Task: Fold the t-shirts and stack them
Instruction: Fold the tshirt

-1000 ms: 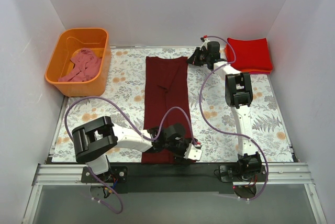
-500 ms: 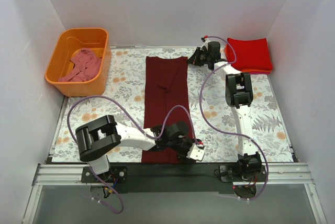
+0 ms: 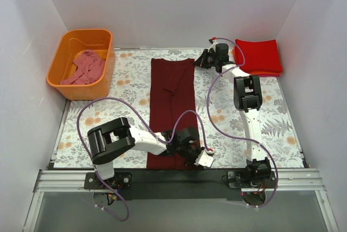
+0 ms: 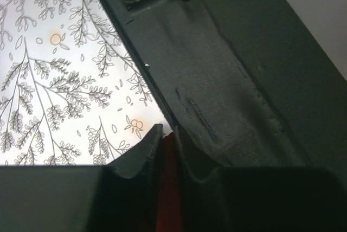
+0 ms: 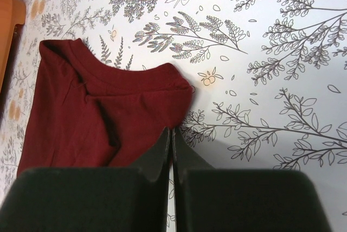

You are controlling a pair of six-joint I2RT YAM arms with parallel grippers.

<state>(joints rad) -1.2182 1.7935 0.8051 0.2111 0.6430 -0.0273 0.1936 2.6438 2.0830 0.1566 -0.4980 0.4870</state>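
A dark maroon t-shirt [image 3: 171, 96] lies on the floral mat as a long strip, folded lengthwise. My left gripper [image 3: 198, 159] is at the strip's near right corner. In the left wrist view its jaws [image 4: 167, 133] stand close together with maroon cloth [image 4: 168, 188] between them. My right gripper [image 3: 198, 63] is at the far right corner. Its fingertips [image 5: 171, 130] are shut right on the maroon t-shirt's edge [image 5: 108, 107], which draws toward them. Folded bright red t-shirts [image 3: 259, 56] are stacked at the back right. A dusty pink t-shirt [image 3: 85, 68] lies crumpled in the tub.
The orange plastic tub [image 3: 101, 37] stands at the back left corner. White walls close in three sides. A black rail [image 3: 173, 176] runs along the near edge, under the left gripper. Purple cables loop over both arms.
My left arm has slid a little right along the near edge, and its jaws have closed on the maroon shirt's near corner. The right arm has not moved.
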